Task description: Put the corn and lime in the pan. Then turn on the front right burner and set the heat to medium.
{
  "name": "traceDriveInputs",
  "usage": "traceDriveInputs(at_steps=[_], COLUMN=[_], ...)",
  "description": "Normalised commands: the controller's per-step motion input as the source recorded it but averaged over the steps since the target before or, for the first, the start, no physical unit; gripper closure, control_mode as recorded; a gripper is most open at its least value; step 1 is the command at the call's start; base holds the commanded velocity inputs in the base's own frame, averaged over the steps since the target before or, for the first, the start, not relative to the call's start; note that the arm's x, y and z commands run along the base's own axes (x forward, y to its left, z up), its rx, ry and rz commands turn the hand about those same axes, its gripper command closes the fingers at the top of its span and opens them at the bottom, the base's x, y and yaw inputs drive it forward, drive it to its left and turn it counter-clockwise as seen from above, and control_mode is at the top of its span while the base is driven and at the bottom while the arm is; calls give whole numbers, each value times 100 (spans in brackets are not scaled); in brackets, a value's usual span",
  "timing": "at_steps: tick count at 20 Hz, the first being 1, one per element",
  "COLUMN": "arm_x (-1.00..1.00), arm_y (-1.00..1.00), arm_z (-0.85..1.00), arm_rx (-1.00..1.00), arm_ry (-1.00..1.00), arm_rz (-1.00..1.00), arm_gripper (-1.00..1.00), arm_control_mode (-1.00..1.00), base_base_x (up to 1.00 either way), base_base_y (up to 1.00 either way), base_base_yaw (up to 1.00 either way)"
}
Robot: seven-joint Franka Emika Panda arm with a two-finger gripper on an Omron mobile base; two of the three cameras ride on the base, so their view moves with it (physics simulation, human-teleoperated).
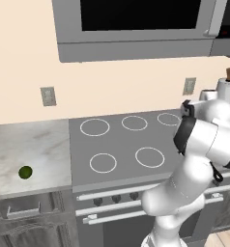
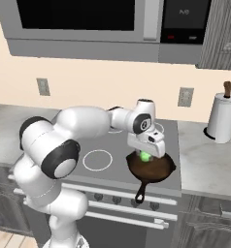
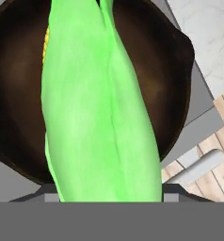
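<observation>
The corn (image 3: 100, 117), a bright light-green tapered piece with a strip of yellow kernels near its top, hangs just above the pan (image 3: 15, 94). My gripper (image 2: 145, 153) is shut on the corn (image 2: 145, 156) and points down over the dark skillet (image 2: 158, 169) on the stove's front right. The pan's long black handle (image 2: 140, 193) reaches toward the stove's front edge. My fingertips show on either side of the corn in the hand view. Far to the left, the lime (image 1: 25, 171), a small dark green ball, lies on the marble counter (image 1: 35, 144).
White burner rings (image 1: 103, 162) mark the grey cooktop. A row of knobs (image 2: 116, 199) runs along the stove front below the pan. A paper towel roll (image 2: 222, 118) stands on the right counter. A microwave (image 2: 78, 19) hangs above the stove.
</observation>
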Motion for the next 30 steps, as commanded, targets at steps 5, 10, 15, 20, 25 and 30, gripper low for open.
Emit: traceDriveInputs(at_steps=[5, 10, 15, 20, 25, 30], arm_x=[12, 4, 3, 31, 26, 9], arm_y=[0, -2, -9, -13, -9, -3], arm_z=[-50, -27, -6, -1, -1, -17], arm_rx=[4, 9, 12, 3, 0, 0], arm_ry=[9, 3, 0, 0, 0, 0], arm_rz=[0, 0, 0, 0, 0, 0], arm_gripper=[100, 100, 100, 100, 100, 100], arm_control_mode=[-100, -100, -100, -100, -100, -100], base_base_x=[0, 0, 0, 0, 0, 0], base_base_y=[0, 0, 0, 0, 0, 0], base_base_yaw=[0, 0, 0, 0, 0, 0])
